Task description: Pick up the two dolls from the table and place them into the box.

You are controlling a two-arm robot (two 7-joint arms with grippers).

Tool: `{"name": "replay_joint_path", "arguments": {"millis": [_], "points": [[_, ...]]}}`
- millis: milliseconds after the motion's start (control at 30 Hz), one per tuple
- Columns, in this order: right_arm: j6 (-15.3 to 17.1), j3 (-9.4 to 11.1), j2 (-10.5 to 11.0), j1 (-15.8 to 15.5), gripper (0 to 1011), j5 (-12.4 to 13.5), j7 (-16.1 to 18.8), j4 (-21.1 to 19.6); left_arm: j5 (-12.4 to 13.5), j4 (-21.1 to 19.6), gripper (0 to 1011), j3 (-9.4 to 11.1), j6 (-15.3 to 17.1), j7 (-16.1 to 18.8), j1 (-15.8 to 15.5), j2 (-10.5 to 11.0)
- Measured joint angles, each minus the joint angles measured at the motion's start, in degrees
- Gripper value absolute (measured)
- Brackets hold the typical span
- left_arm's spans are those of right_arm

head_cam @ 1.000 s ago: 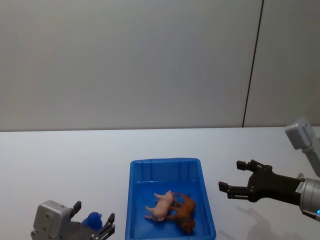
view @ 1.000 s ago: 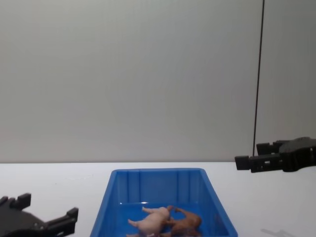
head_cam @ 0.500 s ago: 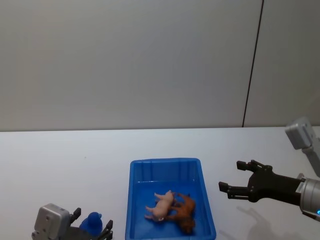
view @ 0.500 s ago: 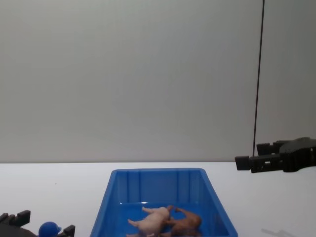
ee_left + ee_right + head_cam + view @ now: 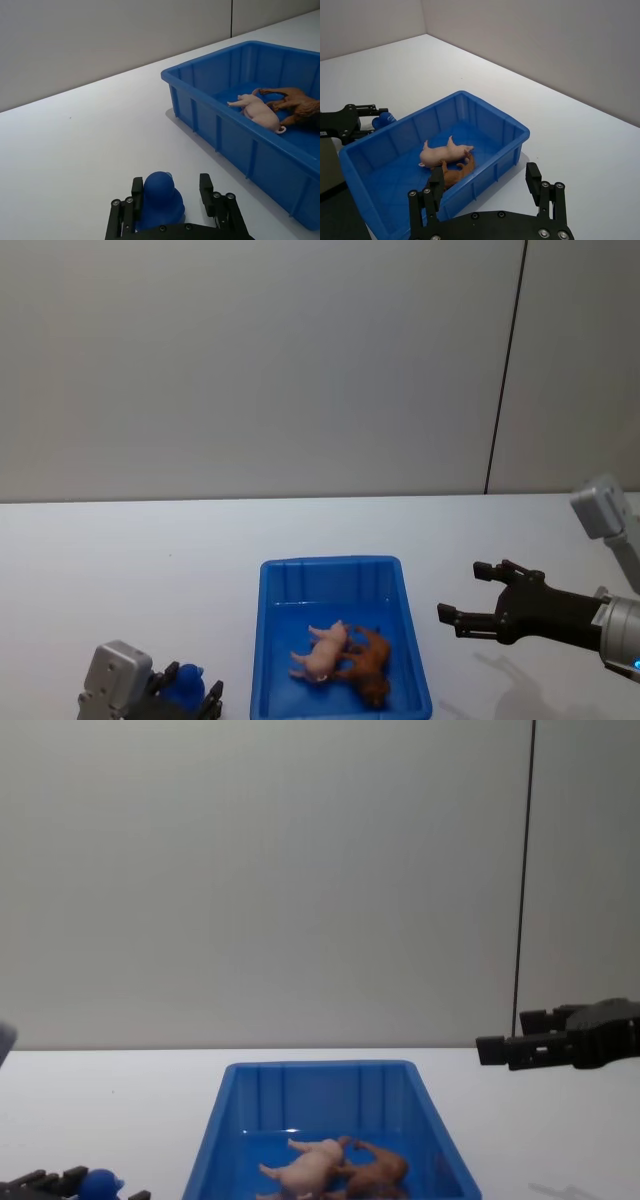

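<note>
Left wrist view gives us the left gripper (image 5: 172, 194) low over the table (image 5: 80, 140), its fingers (image 5: 206, 186) spread on either side of a small blue rounded figure (image 5: 159, 200); we cannot tell whether they touch it. From the head view we see this gripper (image 5: 190, 695) near the table's front edge, to the left of the box (image 5: 275, 640) and apart from it, with the blue figure (image 5: 187, 683) between its fingers. Our right gripper (image 5: 470, 605) hangs above the table just right of the box, its fingers wide apart with nothing between them; in the chest view it (image 5: 515, 1038) sits level with the box's far rim, raised off the surface. In the right wrist view the same gripper (image 5: 485, 187) has its two fingers (image 5: 436, 186) parted beside the box's near wall. Both dolls lie inside the box on its floor, toward the front half: the pig (image 5: 322, 652) on its side, and the lion (image 5: 368, 664) touching it on the right. We see the pig (image 5: 442, 152) and lion (image 5: 455, 172) pressed together there too.
</note>
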Motion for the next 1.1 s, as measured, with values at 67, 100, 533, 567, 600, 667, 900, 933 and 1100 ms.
{"name": "replay_joint_path", "arguments": {"millis": [67, 100, 533, 567, 600, 667, 900, 933, 1100], "points": [[0.00, 0.00, 0.00, 0.00, 1001, 0.00, 0.00, 0.00, 0.20, 0.19, 686, -0.03, 0.34, -0.24, -0.22, -0.09], [0.00, 0.00, 0.00, 0.00, 1001, 0.00, 0.00, 0.00, 0.26, 0.25, 670, -0.04, 0.45, -0.31, -0.32, -0.13], [0.00, 0.00, 0.00, 0.00, 1001, 0.00, 0.00, 0.00, 1.64, 0.36, 294, -0.64, 2.15, -1.15, -1.75, -0.44], [0.00, 0.00, 0.00, 0.00, 1001, 0.00, 0.00, 0.00, 1.87, 0.10, 288, -0.76, 2.19, -1.23, -1.96, -0.44], [0.00, 0.00, 0.00, 0.00, 1001, 0.00, 0.00, 0.00, 2.11, -0.13, 280, -0.84, 2.20, -1.30, -2.15, -0.45], [0.00, 0.00, 0.00, 0.00, 1001, 0.00, 0.00, 0.00, 2.36, -0.51, 264, -0.97, 2.20, -1.40, -2.44, -0.48], [0.00, 0.00, 0.00, 0.00, 1001, 0.00, 0.00, 0.00, 3.93, -2.18, 226, -1.32, 1.73, -2.61, -4.35, -1.01], [0.00, 0.00, 0.00, 0.00, 1001, 0.00, 0.00, 0.00, 4.30, -2.48, 220, -1.32, 1.52, -3.04, -4.89, -1.24], [0.00, 0.00, 0.00, 0.00, 1001, 0.00, 0.00, 0.00, 5.39, -3.08, 190, -1.15, 0.80, -4.77, -6.78, -2.33]]}}
